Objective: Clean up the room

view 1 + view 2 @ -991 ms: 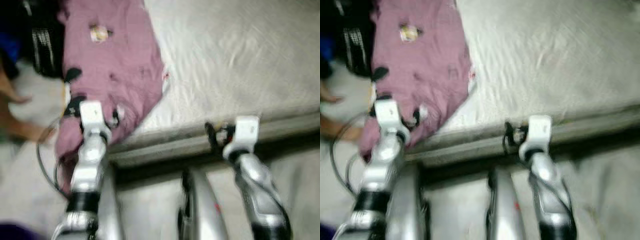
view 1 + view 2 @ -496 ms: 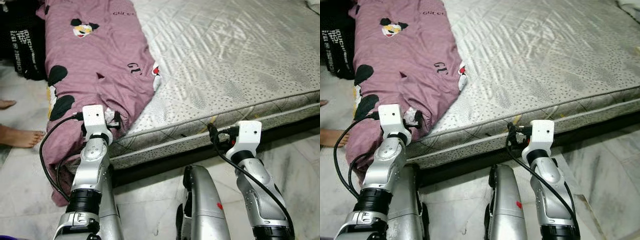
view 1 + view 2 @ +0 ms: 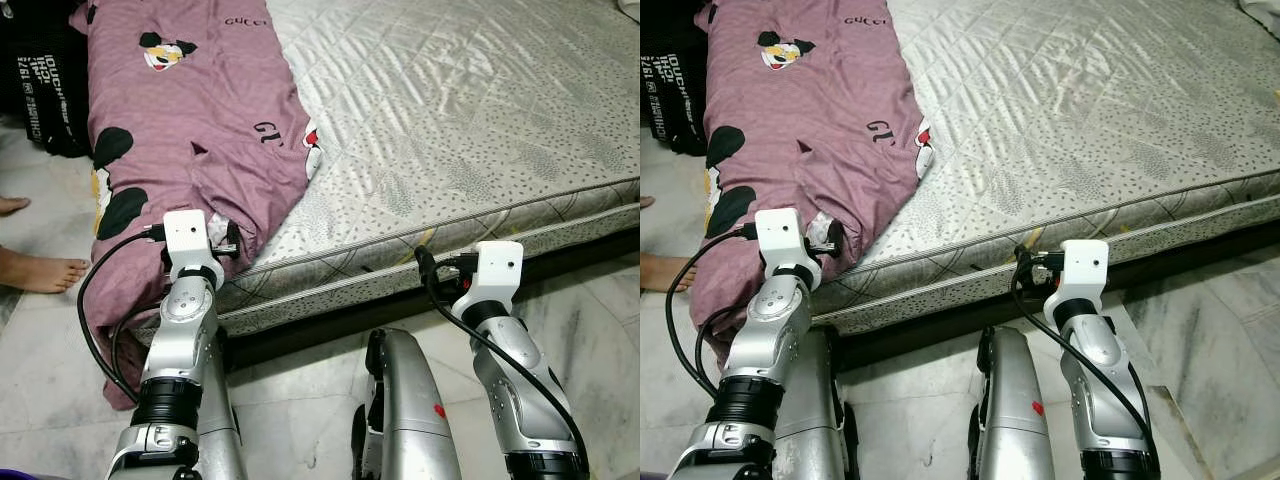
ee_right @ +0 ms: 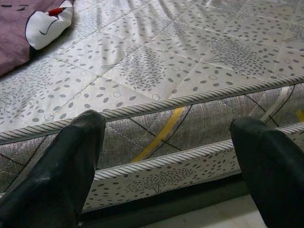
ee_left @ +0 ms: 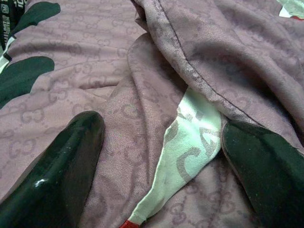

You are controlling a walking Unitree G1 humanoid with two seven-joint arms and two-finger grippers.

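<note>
Eye views: mauve blanket [image 3: 190, 120] still heaped on the mattress [image 3: 470, 110] corner, trailing to the floor, tidying barely begun; left wrist: left gripper [image 5: 161, 156] spread wide over its folds, empty; right wrist: right gripper [image 4: 166, 156] wide, empty, facing the mattress edge.

The mauve blanket [image 3: 190, 130] runs off the picture's top beside the mattress [image 3: 470, 120], whose far end is also cut off, a person's foot [image 3: 40, 270] is cropped at the left edge, and black printed fabric [image 3: 45, 80] left of the blanket bears unreadable lettering.
</note>
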